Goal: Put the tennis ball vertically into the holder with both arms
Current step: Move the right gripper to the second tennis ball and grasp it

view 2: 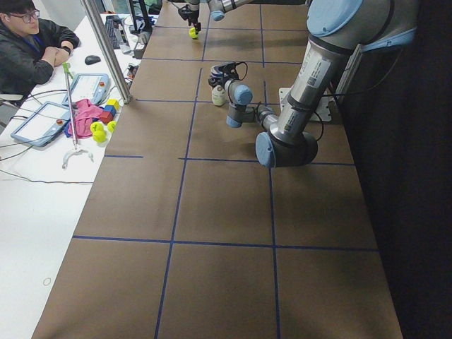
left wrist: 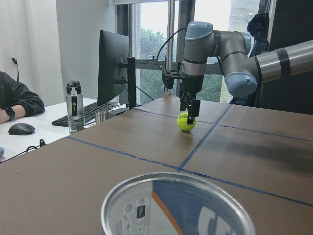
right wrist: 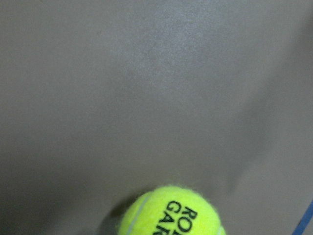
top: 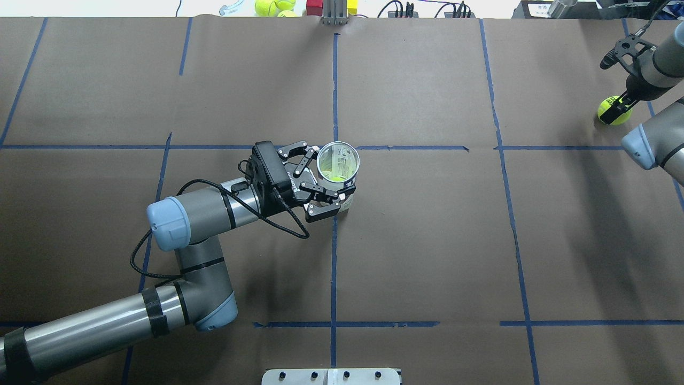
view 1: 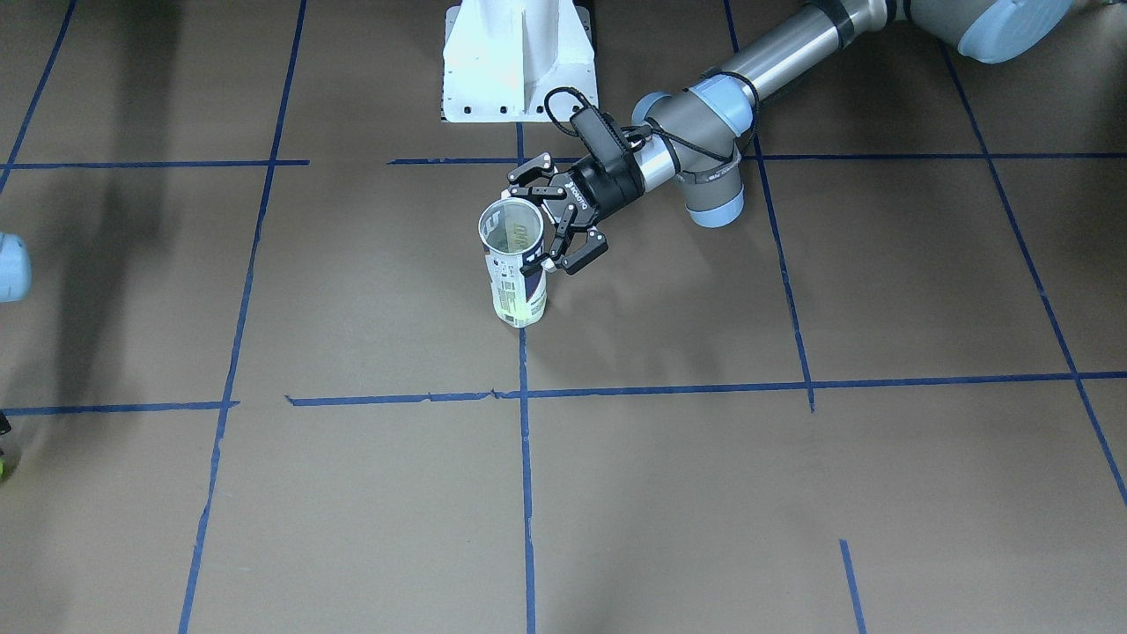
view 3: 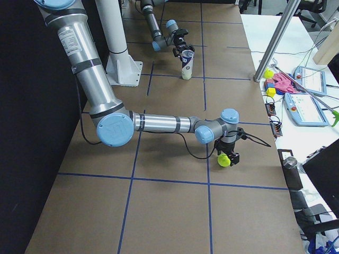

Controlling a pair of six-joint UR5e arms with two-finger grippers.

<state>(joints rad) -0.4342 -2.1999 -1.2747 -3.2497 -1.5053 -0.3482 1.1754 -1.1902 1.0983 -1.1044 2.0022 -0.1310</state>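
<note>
The tennis ball [left wrist: 186, 122] sits on the brown table [view 1: 792, 493] directly under the right gripper [left wrist: 188, 112], whose fingers come down over its top. Whether they are clamping it cannot be told. The right wrist view shows only the ball and its black lettering, with no fingers in it. The holder [view 1: 518, 269] stands upright, well apart from that gripper, at the fingertips of the left gripper [top: 319, 179], whose jaws are closed around it. The overhead view looks down the holder's open mouth to something yellow-green at the bottom. The front-facing view shows only a sliver of the ball on the table and of the right gripper, at its left edge. The left wrist view shows both, beyond the holder's rim.
</note>
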